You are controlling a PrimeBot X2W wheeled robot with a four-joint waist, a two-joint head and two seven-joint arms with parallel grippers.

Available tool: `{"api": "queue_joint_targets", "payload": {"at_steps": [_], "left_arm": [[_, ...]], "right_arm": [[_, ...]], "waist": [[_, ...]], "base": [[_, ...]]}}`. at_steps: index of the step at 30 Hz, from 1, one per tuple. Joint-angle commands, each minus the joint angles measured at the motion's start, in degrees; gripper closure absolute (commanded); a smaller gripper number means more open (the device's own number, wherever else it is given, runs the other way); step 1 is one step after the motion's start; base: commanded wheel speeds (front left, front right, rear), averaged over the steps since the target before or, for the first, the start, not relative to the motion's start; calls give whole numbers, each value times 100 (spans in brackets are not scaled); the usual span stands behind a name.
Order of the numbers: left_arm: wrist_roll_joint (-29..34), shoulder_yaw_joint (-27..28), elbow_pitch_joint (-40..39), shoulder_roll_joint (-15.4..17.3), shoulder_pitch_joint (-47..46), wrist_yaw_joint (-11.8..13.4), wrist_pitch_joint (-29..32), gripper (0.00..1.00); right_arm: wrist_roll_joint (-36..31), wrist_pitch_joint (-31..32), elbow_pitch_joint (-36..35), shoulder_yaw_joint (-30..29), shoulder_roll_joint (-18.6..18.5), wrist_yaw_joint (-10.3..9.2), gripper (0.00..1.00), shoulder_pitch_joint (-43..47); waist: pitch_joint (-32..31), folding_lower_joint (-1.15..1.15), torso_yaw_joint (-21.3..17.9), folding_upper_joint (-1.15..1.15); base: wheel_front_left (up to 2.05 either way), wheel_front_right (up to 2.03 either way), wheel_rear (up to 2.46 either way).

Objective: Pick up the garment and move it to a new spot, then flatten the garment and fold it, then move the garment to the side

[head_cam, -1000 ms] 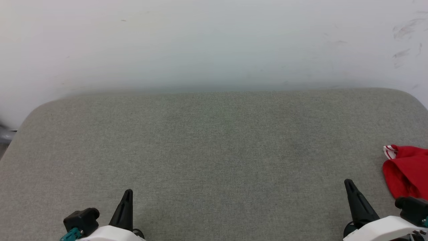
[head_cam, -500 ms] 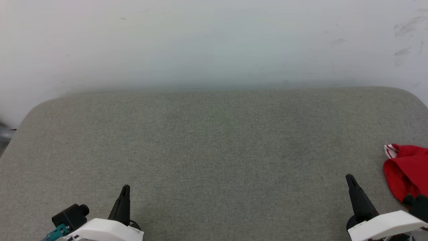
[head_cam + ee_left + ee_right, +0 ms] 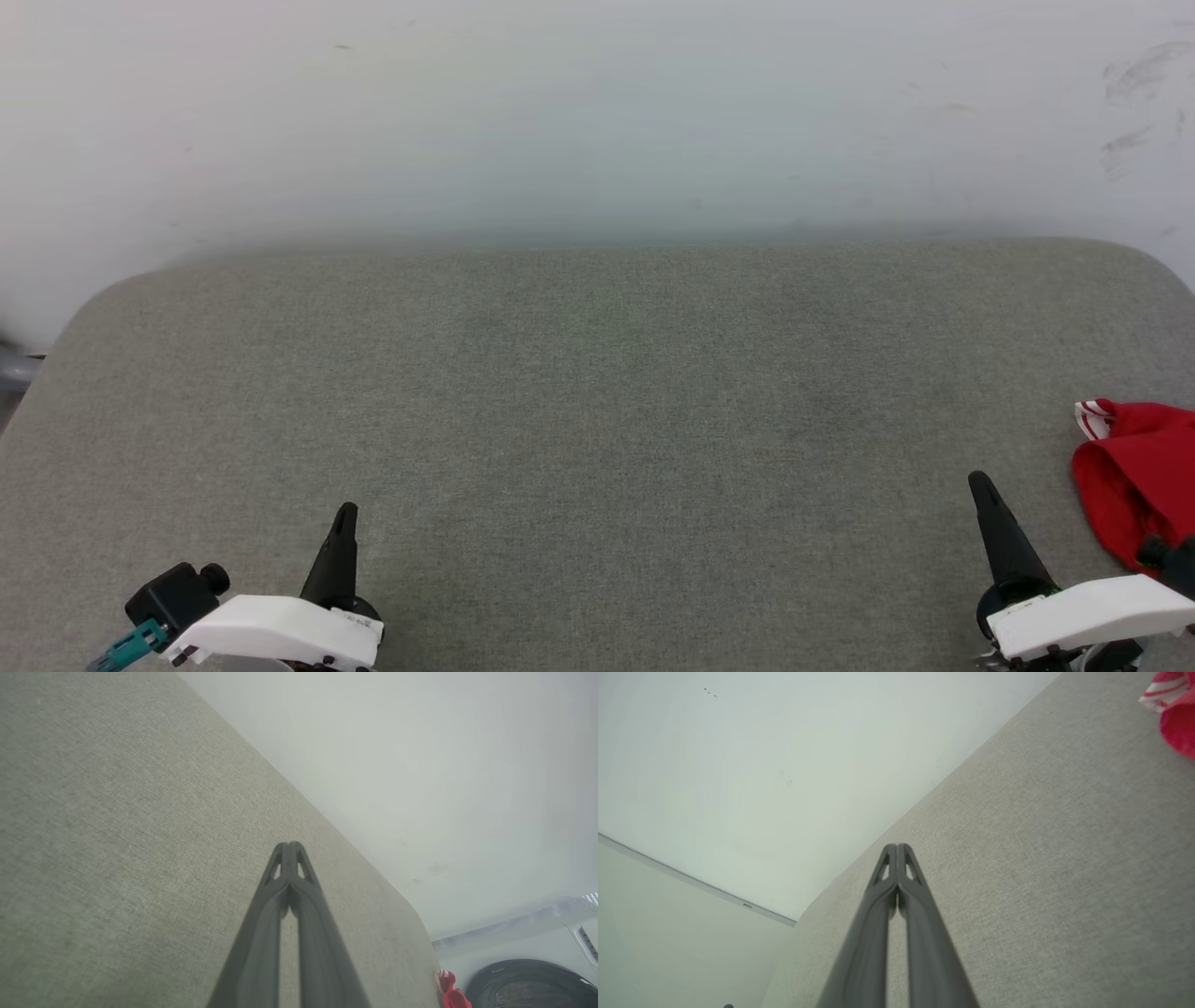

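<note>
no text, label, brand, number or sign can be read, neither on the bunched garment (image 3: pixel 1134 476) nor on the table (image 3: pixel 597 420) or wall (image 3: pixel 597 112).

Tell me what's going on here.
A two-armed robot faces a grey padded table. A crumpled red shirt lies at the table's right edge, not yet picked up. The left hand and right hand are both shut and empty near the front edge; the right one is closer to the shirt, not touching it.

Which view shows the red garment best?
The head view: the garment lies bunched at the right edge, partly cut off. The right wrist view catches a blurred corner with striped trim; the left wrist view, a tiny red scrap.
</note>
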Motion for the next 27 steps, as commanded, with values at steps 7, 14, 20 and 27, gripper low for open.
{"api": "queue_joint_targets", "payload": {"at_steps": [7,14,20,27], "left_arm": [[-524,134,-23,-44,-211,-78,139,100],[-947,222,5,-80,-266,-123,255,100],[-1288,291,27,-112,-318,-162,351,100],[-1663,365,50,-147,-367,-195,451,100]], "right_arm": [[555,49,46,-44,16,0,100,-236],[992,87,122,-68,24,0,100,-315],[1345,123,188,-87,31,0,100,-364],[1733,152,260,-109,40,-1,100,-428]], "waist": [[19,-1,5,0],[38,-1,10,0],[54,-1,14,0],[73,-1,19,0]], "base": [[0,0,0],[0,0,0],[0,0,0],[0,0,0]]}}
